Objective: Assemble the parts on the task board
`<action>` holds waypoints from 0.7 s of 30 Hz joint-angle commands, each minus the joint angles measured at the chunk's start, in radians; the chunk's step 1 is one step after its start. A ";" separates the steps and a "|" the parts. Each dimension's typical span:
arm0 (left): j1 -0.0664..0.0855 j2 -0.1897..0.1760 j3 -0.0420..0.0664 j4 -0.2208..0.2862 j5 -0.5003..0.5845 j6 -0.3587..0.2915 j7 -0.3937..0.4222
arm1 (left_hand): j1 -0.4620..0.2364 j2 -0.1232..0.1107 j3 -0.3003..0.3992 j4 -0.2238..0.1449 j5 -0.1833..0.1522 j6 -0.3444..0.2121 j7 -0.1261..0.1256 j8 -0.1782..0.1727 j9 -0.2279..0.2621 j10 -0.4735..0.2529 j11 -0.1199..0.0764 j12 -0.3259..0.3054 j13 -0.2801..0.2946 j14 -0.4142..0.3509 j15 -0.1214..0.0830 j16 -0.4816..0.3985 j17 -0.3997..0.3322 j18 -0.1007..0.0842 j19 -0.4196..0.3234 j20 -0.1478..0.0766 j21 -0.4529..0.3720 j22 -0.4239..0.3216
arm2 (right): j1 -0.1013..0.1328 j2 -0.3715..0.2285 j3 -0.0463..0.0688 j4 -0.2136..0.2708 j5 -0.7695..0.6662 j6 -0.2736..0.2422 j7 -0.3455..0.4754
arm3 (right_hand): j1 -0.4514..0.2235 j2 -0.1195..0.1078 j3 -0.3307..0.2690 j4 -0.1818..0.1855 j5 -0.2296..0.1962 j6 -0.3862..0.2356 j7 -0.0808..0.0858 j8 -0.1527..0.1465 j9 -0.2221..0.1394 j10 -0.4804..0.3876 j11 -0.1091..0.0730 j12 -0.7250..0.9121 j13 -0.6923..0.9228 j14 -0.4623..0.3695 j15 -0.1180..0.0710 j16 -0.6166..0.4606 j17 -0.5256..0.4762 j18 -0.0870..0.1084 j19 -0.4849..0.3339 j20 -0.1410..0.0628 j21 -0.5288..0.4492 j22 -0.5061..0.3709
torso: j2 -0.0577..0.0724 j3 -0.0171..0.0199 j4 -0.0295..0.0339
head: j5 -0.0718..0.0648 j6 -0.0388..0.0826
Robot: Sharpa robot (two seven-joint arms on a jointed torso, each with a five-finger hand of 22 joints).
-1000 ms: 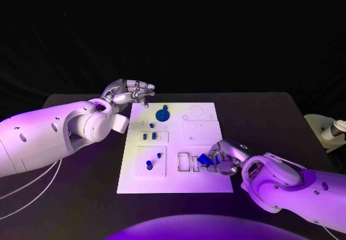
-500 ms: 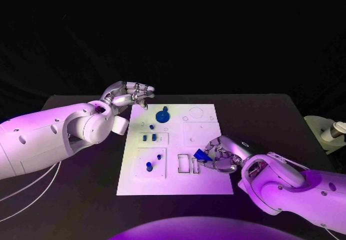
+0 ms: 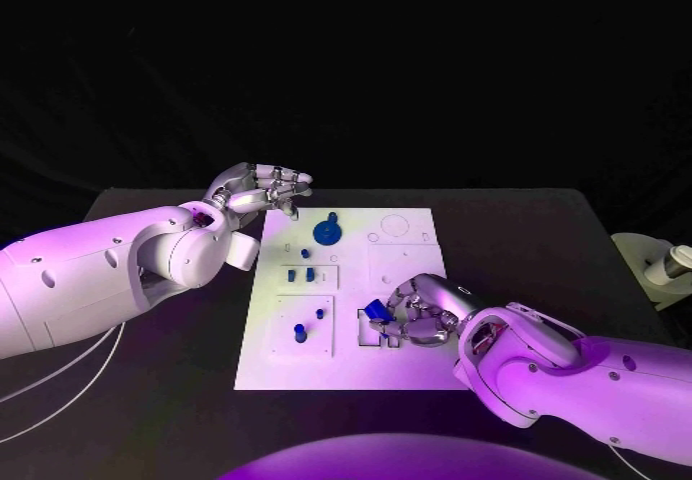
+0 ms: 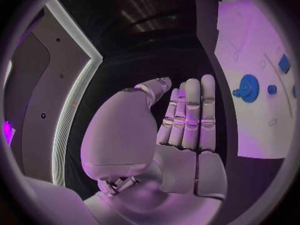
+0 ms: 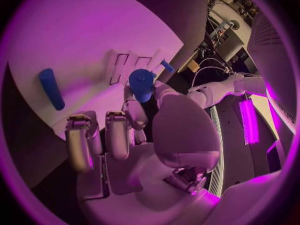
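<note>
**Blue part in my right hand, over the slots**

My right hand [image 3: 421,318] is low over the board [image 3: 411,372], at its near right part, and it grips a blue part [image 3: 378,310] between the thumb and a finger. From my right wrist the same part [image 5: 142,84] shows as a rounded blue block pinched at the fingertips [image 5: 133,106], with the other fingers curled in below it. The part hangs right above the pair of narrow rectangular slots [image 3: 378,327] cut in the board; I cannot tell whether it touches the board.

My left hand [image 3: 263,188] is off the board, just beyond its far left corner, above the table [image 3: 534,215]. It holds nothing. In the left wrist view its fingers [image 4: 190,112] lie straight and side by side, pressed together, with the thumb alongside; from the head they look bent at the tips.

On the board, a blue gear [image 3: 327,232] sits near the far edge, with a small blue peg [image 3: 332,215] a little nearer to me. Two small blue pieces [image 3: 299,273] stand in the recessed panel in the middle of the left side, and two more blue pegs [image 3: 302,330] stand in the panel nearer to me. A long blue bar [image 5: 51,88] lies on the board well apart from my right hand in its wrist view.
</note>
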 commanded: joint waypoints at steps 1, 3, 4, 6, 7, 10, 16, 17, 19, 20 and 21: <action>0.001 0.003 0.001 0.004 0.004 0.019 0.002 | -0.004 0.009 -0.005 0.001 0.003 -0.006 0.000 -0.003 -0.002 -0.007 0.002 0.007 0.002 -0.007 0.002 0.003 -0.002 0.013 0.002 0.007 -0.006 -0.001 | 0.000 0.012 0.000 -0.010 0.017 0.076 0.003 | -0.036 -0.008 -0.015 0.000 0.013 0.025 -0.017 0.034 0.032 0.012 -0.001 0.001 0.006 0.062 -0.004 0.005 0.007 -0.007 0.105 -0.009 0.004 0.263 | 0.000 -0.0012 0.0005 | 0.002 -0.004; 0.001 0.003 0.001 0.004 0.004 0.020 0.001 | -0.005 0.010 -0.005 0.002 0.003 -0.006 0.000 -0.003 -0.002 -0.008 0.002 0.007 0.002 -0.007 0.002 0.003 -0.002 0.013 0.002 0.007 -0.007 -0.001 | 0.000 0.018 0.000 -0.016 0.016 0.091 -0.001 | -0.065 -0.012 -0.031 0.001 0.047 0.026 -0.019 0.039 0.037 0.015 -0.003 0.004 0.011 0.063 -0.006 0.007 0.010 -0.007 0.105 -0.010 0.004 0.263 | 0.000 -0.0017 0.0003 | 0.004 -0.005; 0.001 0.003 0.001 0.004 0.004 0.020 0.001 | -0.005 0.010 -0.005 0.002 0.003 -0.006 0.000 -0.003 -0.002 -0.008 0.002 0.007 0.002 -0.007 0.002 0.003 -0.002 0.013 0.002 0.007 -0.007 -0.001 | 0.000 0.021 0.000 -0.019 0.015 0.096 -0.002 | -0.078 -0.014 -0.039 0.001 0.044 0.028 -0.019 0.041 0.038 0.017 -0.004 0.006 0.013 0.063 -0.006 0.007 0.012 -0.007 0.105 -0.010 0.004 0.263 | 0.001 -0.0014 -0.0002 | 0.005 -0.005; 0.001 0.003 0.001 0.004 0.004 0.021 0.001 | -0.005 0.010 -0.005 0.002 0.003 -0.006 0.000 -0.003 -0.002 -0.008 0.002 0.007 0.002 -0.007 0.002 0.003 -0.002 0.013 0.002 0.007 -0.007 -0.001 | 0.000 0.025 0.000 -0.026 0.012 0.107 -0.007 | -0.090 -0.015 -0.047 0.001 0.038 0.029 -0.020 0.044 0.040 0.018 -0.005 0.007 0.015 0.063 -0.007 0.008 0.014 -0.007 0.105 -0.011 0.004 0.263 | 0.001 -0.0005 -0.0002 | 0.006 -0.005; 0.001 0.003 0.001 0.004 0.004 0.021 0.001 | -0.005 0.010 -0.005 0.002 0.003 -0.006 0.000 -0.003 -0.002 -0.008 0.002 0.007 0.002 -0.007 0.002 0.003 -0.002 0.013 0.002 0.007 -0.007 -0.001 | 0.000 0.026 0.000 -0.028 0.011 0.111 -0.009 | -0.096 -0.015 -0.052 0.001 0.034 0.029 -0.021 0.046 0.042 0.019 -0.005 0.008 0.016 0.064 -0.007 0.009 0.016 -0.007 0.105 -0.011 0.004 0.263 | 0.001 -0.0005 0.0003 | 0.006 -0.006; 0.001 0.002 0.001 0.004 0.004 0.023 -0.001 | -0.005 0.010 -0.005 0.002 0.003 -0.006 0.000 -0.003 -0.002 -0.008 0.002 0.007 0.002 -0.007 0.002 0.003 -0.002 0.013 0.002 0.007 -0.007 -0.001 | 0.000 0.029 0.000 -0.033 0.005 0.121 -0.015 | -0.101 -0.014 -0.055 0.001 0.032 0.030 -0.022 0.047 0.042 0.020 -0.006 0.010 0.018 0.064 -0.008 0.009 0.018 -0.007 0.105 -0.011 0.004 0.263 | 0.001 0.0003 0.0005 | 0.006 -0.007; 0.001 0.003 0.001 0.004 0.004 0.026 -0.001 | -0.005 0.010 -0.005 0.002 0.003 -0.006 0.000 -0.003 -0.002 -0.008 0.002 0.007 0.002 -0.007 0.002 0.003 -0.002 0.013 0.002 0.007 -0.007 -0.001 | 0.000 0.034 0.000 -0.040 -0.013 0.124 -0.033 | -0.122 -0.011 -0.070 0.001 0.019 0.032 -0.024 0.053 0.047 0.023 -0.007 0.012 0.022 0.065 -0.009 0.011 0.022 -0.007 0.105 -0.013 0.004 0.263 | 0.002 -0.0007 -0.0002 | 0.006 -0.008; 0.001 0.003 0.001 0.004 0.004 0.026 -0.001 | -0.005 0.010 -0.005 0.002 0.003 -0.006 0.000 -0.003 -0.002 -0.008 0.002 0.007 0.002 -0.007 0.002 0.003 -0.002 0.013 0.002 0.007 -0.007 -0.001 | 0.000 0.035 0.000 -0.041 -0.015 0.124 -0.035 | -0.130 -0.010 -0.076 0.001 0.010 0.031 -0.024 0.055 0.048 0.023 -0.008 0.011 0.022 0.065 -0.010 0.010 0.021 -0.007 0.105 -0.013 0.004 0.263 | 0.002 -0.0007 -0.0002 | 0.006 -0.008; 0.001 0.003 0.001 0.004 0.004 0.026 -0.001 | -0.005 0.010 -0.005 0.002 0.003 -0.006 0.000 -0.003 -0.002 -0.008 0.002 0.007 0.002 -0.007 0.002 0.003 -0.002 0.013 0.002 0.007 -0.007 -0.001 | 0.000 0.038 0.000 -0.043 -0.022 0.121 -0.039 | -0.149 -0.007 -0.091 0.002 -0.023 0.031 -0.025 0.059 0.051 0.024 -0.008 0.010 0.024 0.064 -0.010 0.010 0.021 -0.007 0.105 -0.014 0.004 0.263 | 0.002 -0.0009 0.0000 | 0.005 -0.007; 0.001 0.003 0.001 0.004 0.004 0.027 -0.001 | -0.005 0.010 -0.005 0.002 0.003 -0.006 0.000 -0.003 -0.002 -0.008 0.002 0.007 0.002 -0.007 0.002 0.003 -0.002 0.013 0.002 0.007 -0.007 -0.001 | 0.000 0.039 0.000 -0.044 -0.026 0.119 -0.040 | -0.155 -0.006 -0.098 0.001 -0.038 0.030 -0.025 0.060 0.052 0.023 -0.008 0.007 0.023 0.064 -0.010 0.010 0.020 -0.007 0.105 -0.014 0.004 0.263 | 0.002 -0.0008 0.0003 | 0.004 -0.007; 0.001 0.003 0.001 0.004 0.004 0.027 -0.002 | -0.005 0.010 -0.005 0.002 0.003 -0.006 0.000 -0.003 -0.002 -0.008 0.002 0.007 0.002 -0.007 0.002 0.003 -0.002 0.013 0.002 0.007 -0.007 -0.001 | 0.000 0.041 0.000 -0.045 -0.030 0.115 -0.042 | -0.176 -0.003 -0.119 0.002 -0.080 0.027 -0.025 0.064 0.055 0.022 -0.008 0.002 0.021 0.064 -0.010 0.009 0.018 -0.007 0.105 -0.014 0.004 0.263 | 0.002 -0.0007 0.0006 | 0.004 -0.006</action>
